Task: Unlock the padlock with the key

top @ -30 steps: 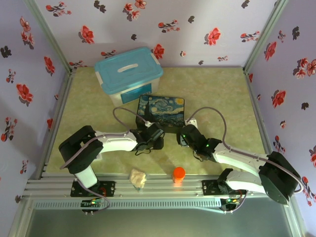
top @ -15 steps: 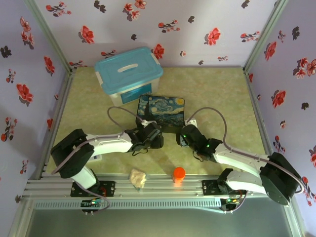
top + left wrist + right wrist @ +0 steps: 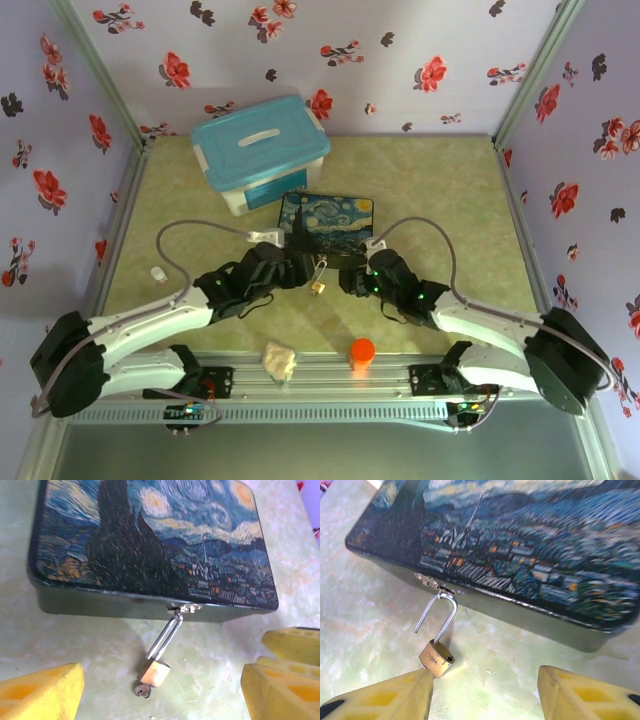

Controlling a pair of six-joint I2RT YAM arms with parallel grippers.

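Both hang open, gripping nothing: the left gripper (image 3: 162,685) and right gripper (image 3: 485,672) flank the padlock (image 3: 436,658), mid-desk (image 3: 450,200), tethered by its shackle to the tin box (image 3: 150,540) at its near wall, key (image 3: 142,690) lodged in its base, one shackle leg looking free, so likely unlocked
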